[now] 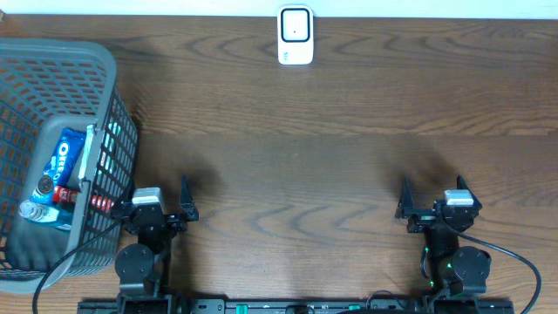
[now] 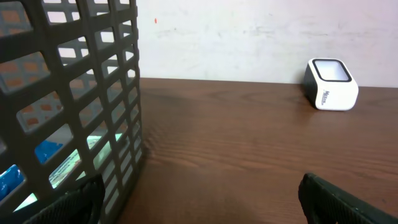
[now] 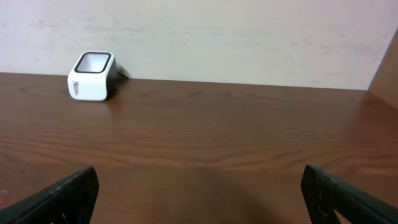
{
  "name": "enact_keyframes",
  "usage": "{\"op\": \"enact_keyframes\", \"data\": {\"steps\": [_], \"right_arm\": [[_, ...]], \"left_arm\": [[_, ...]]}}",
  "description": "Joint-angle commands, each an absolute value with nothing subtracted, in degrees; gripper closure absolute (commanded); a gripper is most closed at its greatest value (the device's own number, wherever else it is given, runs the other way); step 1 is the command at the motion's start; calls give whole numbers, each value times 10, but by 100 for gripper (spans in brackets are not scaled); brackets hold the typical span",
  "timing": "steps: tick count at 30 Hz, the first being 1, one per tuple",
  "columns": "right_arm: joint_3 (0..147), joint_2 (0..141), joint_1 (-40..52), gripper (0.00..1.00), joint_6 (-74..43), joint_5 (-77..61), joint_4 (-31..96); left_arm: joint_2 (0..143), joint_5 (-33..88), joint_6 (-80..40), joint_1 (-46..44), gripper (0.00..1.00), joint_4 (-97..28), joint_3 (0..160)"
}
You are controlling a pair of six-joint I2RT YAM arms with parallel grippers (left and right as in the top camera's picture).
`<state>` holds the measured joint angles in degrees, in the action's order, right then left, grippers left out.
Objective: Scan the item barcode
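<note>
The white barcode scanner (image 1: 296, 35) stands at the far edge of the table, also visible in the left wrist view (image 2: 331, 84) and the right wrist view (image 3: 92, 76). Packaged items lie in the grey mesh basket (image 1: 112, 78) on the left, among them a blue Oreo pack (image 1: 63, 157) and a red-labelled item (image 1: 65, 194). My left gripper (image 1: 159, 201) (image 2: 199, 196) rests open beside the basket's right wall (image 2: 93, 74), holding nothing. Over bare wood at the near right, my right gripper (image 1: 433, 196) (image 3: 200, 190) is open too and holds nothing.
The dark wooden table (image 1: 296, 166) stretches between the grippers and the scanner. A pale wall (image 3: 217, 31) rises behind the table's far edge. The basket takes up the left side and stands taller than my left gripper.
</note>
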<state>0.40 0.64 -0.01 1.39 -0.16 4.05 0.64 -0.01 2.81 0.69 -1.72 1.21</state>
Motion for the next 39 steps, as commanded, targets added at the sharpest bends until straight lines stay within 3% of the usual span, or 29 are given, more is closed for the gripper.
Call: {"op": "enact_keyframes", "data": {"steps": [1, 21, 27, 39], "right_arm": [[3, 5, 5, 1, 18, 3, 43], [3, 5, 5, 1, 18, 4, 43], [3, 5, 5, 1, 18, 3, 43], [3, 5, 5, 1, 18, 4, 43]], "left_arm": [[6, -18, 23, 9, 0, -40, 2], [6, -17, 19, 9, 0, -38, 2], [10, 160, -20, 9, 0, -50, 14], [132, 163, -51, 8, 0, -143, 237]]}}
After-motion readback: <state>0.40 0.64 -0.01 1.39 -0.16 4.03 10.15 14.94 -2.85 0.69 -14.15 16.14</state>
